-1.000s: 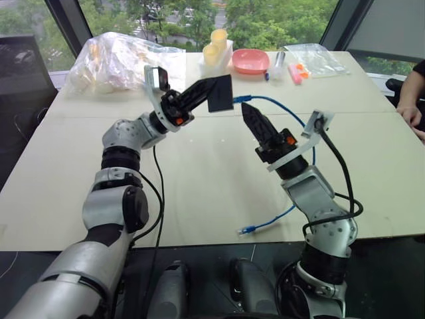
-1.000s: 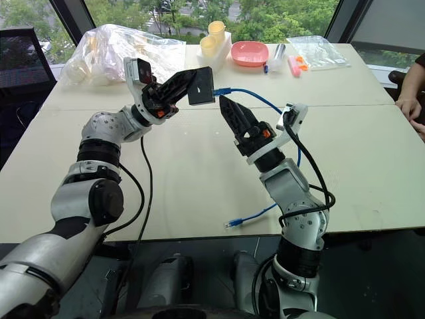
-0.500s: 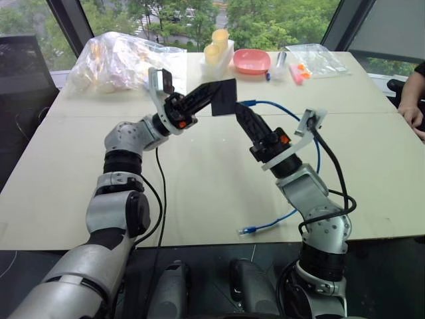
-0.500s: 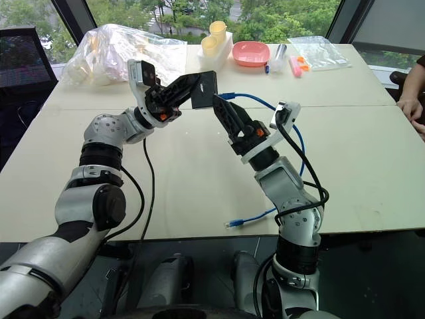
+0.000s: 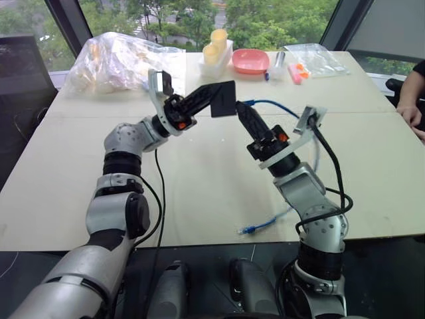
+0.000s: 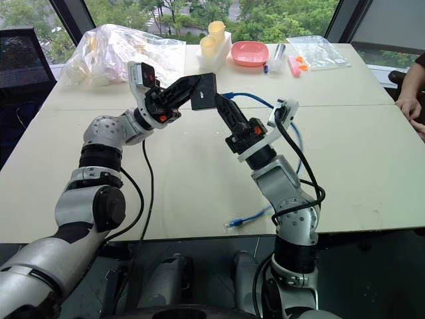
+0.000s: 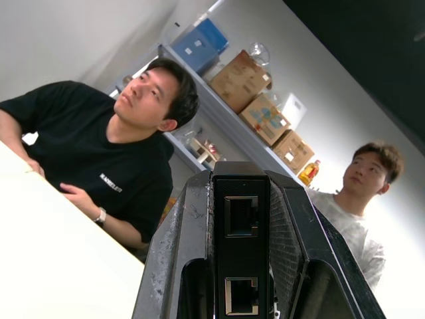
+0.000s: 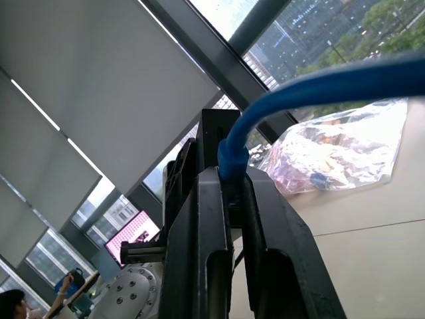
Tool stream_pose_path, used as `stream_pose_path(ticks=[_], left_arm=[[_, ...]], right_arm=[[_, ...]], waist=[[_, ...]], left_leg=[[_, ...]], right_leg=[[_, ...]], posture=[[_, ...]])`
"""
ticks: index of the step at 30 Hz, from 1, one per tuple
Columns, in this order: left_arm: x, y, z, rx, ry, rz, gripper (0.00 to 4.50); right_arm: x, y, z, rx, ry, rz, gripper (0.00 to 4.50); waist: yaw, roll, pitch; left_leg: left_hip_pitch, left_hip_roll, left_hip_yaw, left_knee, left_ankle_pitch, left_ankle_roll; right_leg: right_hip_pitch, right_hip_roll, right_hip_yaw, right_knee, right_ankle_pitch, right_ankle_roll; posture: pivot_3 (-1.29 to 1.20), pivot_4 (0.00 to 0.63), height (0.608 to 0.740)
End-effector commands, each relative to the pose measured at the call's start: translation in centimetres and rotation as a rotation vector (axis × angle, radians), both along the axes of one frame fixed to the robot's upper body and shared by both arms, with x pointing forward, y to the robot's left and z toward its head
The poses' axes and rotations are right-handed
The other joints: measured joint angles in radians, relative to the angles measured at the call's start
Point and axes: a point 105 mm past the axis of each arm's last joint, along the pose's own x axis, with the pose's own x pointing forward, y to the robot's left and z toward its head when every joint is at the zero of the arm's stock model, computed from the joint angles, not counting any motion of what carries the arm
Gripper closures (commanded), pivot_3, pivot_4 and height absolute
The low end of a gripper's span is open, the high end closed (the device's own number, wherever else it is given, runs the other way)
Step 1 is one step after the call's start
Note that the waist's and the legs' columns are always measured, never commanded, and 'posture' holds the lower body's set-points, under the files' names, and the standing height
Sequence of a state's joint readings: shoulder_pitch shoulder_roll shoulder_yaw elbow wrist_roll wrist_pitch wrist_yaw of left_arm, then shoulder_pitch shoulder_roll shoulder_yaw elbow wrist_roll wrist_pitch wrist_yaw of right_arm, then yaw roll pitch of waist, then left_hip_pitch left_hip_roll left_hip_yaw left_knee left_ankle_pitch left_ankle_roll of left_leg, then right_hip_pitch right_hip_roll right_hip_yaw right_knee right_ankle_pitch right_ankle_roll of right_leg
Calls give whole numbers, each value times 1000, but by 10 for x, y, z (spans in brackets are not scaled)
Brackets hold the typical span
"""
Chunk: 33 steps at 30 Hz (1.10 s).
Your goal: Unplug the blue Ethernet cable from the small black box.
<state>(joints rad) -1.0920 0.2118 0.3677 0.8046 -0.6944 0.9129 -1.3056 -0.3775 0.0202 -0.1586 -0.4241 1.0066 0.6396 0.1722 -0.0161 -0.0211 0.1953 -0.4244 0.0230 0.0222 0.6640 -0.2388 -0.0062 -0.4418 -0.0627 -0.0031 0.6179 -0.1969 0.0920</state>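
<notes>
Right wrist view tells the story: the right end effector [image 8: 226, 219] is clenched now on the blue Ethernet cable [image 8: 319, 83], its two black fingers [image 8: 206, 232] pinching the cord right at the plug end, where a second ago, in the head views, those jaws stood wide and clear of the cord. Up in the left eye view, the left end effector [image 5: 211, 100] has shifted slightly to the right and toward me; it stays clamped on the small black box [image 5: 223, 99], holding it up in the air above the worktop [image 5: 199, 173], and the right one has closed in just beside the box's side where the cable enters. From there the cord arcs away behind the right arm and trails down to its free plug, lying near the worktop's front edge. Left wrist view looks straight along the box's edge, showing two open ports [image 7: 240, 216] between the fingers. So the grasp is made, by my reading, and what remains is the pull itself: draw the plug straight out while the left side holds firm. One risk I'd flag: the plug's latch may resist, and the fingers could slip along the cord.
</notes>
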Motion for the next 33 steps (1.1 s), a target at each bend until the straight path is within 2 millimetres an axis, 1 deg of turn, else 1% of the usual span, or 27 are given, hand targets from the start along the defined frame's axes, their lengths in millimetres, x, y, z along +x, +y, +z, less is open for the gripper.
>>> stream_pose_path(ticks=[1,4,5,7,10,11,15,18,19,22,23,25,27,29,30,33], left_arm=[[-3,1,11,-28,-48,-3,3965],[0,4,10,-17,-51,25,3965],[2,6,10,-10,-54,40,3965],[5,16,12,-2,-62,74,3965],[7,35,15,20,-78,122,3965],[8,40,16,30,-84,134,3965],[9,54,18,56,-89,174,3965],[10,58,17,68,-91,184,3965],[11,55,14,102,-101,196,3965],[22,34,-4,286,-203,317,3965],[27,20,-12,372,-269,383,3965],[33,-2,-22,478,-398,488,3965],[37,-19,-27,511,-478,573,3965],[38,-33,-30,505,-512,633,3965],[37,-39,-33,504,-526,644,3965],[37,-53,-44,520,-547,693,3965]], right_arm=[[0,3,3,-24,-17,1,4384],[1,3,0,-36,-9,-11,4384],[3,-1,1,-22,-6,-26,4384],[8,-16,5,26,2,-81,4384],[16,-47,10,104,16,-189,4384],[18,-55,11,113,18,-211,4384],[21,-71,11,109,21,-267,4384],[23,-75,12,111,23,-278,4384],[24,-76,12,105,27,-281,4384],[32,-81,7,69,64,-315,4384],[42,-86,-2,14,118,-357,4384],[59,-99,-17,-74,225,-436,4384],[74,-116,-31,-168,336,-525,4384],[86,-132,-43,-277,430,-605,4384],[89,-137,-47,-340,451,-630,4384],[96,-142,-58,-488,481,-652,4384]], waist=[[0,0,0],[1,0,0],[1,0,0],[0,0,0],[-2,0,0],[-2,0,0],[0,0,0],[3,0,0],[6,0,0],[6,0,0],[5,0,0],[7,0,0],[7,0,0],[7,0,0],[7,0,0],[2,0,0]], left_leg=[[0,0,0,0,0,0],[0,0,0,0,0,0],[0,0,0,0,0,0],[0,0,0,0,0,0],[0,0,0,0,0,0],[0,0,0,0,0,0],[-1,1,0,0,0,0],[0,1,0,-1,0,0],[0,1,0,-1,0,0],[0,1,1,-1,0,0],[0,0,1,0,0,0],[-1,0,2,0,0,0],[-1,-1,4,0,0,0],[-1,-1,4,0,0,0],[-2,-1,5,-1,0,0],[-2,-1,5,-1,-1,2]], right_leg=[[0,0,0,0,0,0],[0,0,0,0,0,0],[0,0,0,0,0,0],[0,0,0,0,0,0],[0,0,0,0,0,0],[0,0,0,0,0,0],[0,0,0,-1,0,0],[0,0,0,-2,0,0],[0,0,0,-1,0,0],[0,-1,0,-1,0,-1],[0,-1,1,-2,0,-1],[1,-2,1,-3,-1,-2],[0,-3,2,-4,-1,-4],[0,-3,3,-4,-1,-4],[-1,-3,3,-4,-1,-3],[-2,-2,3,-4,0,-1]], posture=[[0,150,740],[0,150,740],[0,150,740],[0,150,740],[0,150,740],[0,150,740],[0,150,740],[0,150,740],[0,150,740],[0,150,740],[0,150,740],[0,150,740],[0,150,740],[0,150,740],[0,150,740],[0,150,740]])
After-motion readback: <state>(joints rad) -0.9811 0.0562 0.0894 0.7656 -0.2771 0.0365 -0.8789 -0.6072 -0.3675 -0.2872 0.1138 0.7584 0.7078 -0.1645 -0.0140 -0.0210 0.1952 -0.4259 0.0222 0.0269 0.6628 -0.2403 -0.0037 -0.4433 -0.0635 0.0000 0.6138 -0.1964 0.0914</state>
